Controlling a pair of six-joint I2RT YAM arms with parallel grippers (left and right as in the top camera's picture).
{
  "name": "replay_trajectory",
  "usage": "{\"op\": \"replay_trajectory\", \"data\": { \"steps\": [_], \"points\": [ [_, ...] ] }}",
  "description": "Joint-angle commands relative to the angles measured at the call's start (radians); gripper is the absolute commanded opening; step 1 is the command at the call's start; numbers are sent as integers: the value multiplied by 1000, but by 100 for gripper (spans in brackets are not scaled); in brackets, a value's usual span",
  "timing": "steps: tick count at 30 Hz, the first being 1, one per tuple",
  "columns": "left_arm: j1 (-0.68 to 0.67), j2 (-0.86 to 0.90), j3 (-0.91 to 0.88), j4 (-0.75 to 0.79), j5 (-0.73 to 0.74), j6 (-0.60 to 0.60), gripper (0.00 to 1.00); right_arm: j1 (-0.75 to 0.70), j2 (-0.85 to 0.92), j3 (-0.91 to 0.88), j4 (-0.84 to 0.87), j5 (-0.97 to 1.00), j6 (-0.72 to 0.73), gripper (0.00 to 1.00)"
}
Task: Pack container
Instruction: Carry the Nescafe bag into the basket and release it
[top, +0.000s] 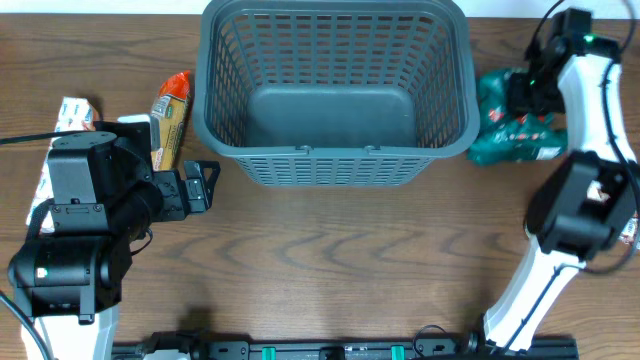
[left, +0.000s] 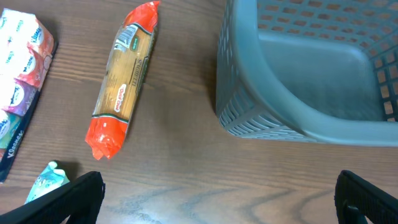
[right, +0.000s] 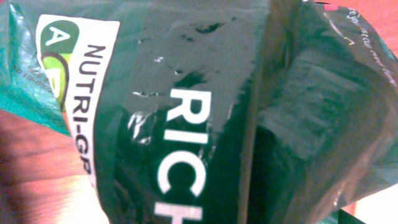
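A brown wood-grain tabletop (top: 330, 250) with dark wavy streaks fills nearly the whole scene, evenly lit with a faint sheen. A narrow pale strip (top: 100, 8) shows beyond its far edge. A black rail (top: 300, 350) runs along its near edge.

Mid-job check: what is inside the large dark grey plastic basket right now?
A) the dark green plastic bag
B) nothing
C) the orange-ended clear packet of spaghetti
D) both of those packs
B: the large dark grey plastic basket shows a bare solid floor in the overhead and left wrist views. The orange-ended clear packet of spaghetti lies outside on its left and the dark green plastic bag outside on its right.
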Motion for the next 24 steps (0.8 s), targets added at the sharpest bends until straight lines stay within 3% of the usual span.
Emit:
{"op": "replay_trajectory", "data": {
  "steps": [1,6,11,17,24],
  "points": [
    [-5,0,21,-2,-8,17,99,-5,-223,33,12,45,34,1],
    [-5,0,21,-1,-8,17,99,2,-368,34,34,48,50,1],
    [-5,0,21,-2,-8,18,99,50,-526,34,180,48,63,1],
    [-5,0,21,-6,-8,17,99,240,-612,34,327,-201,-298,1],
    [-5,0,21,-23,-8,17,99,499,-532,34,288,-211,-584,1]
  ]
}}
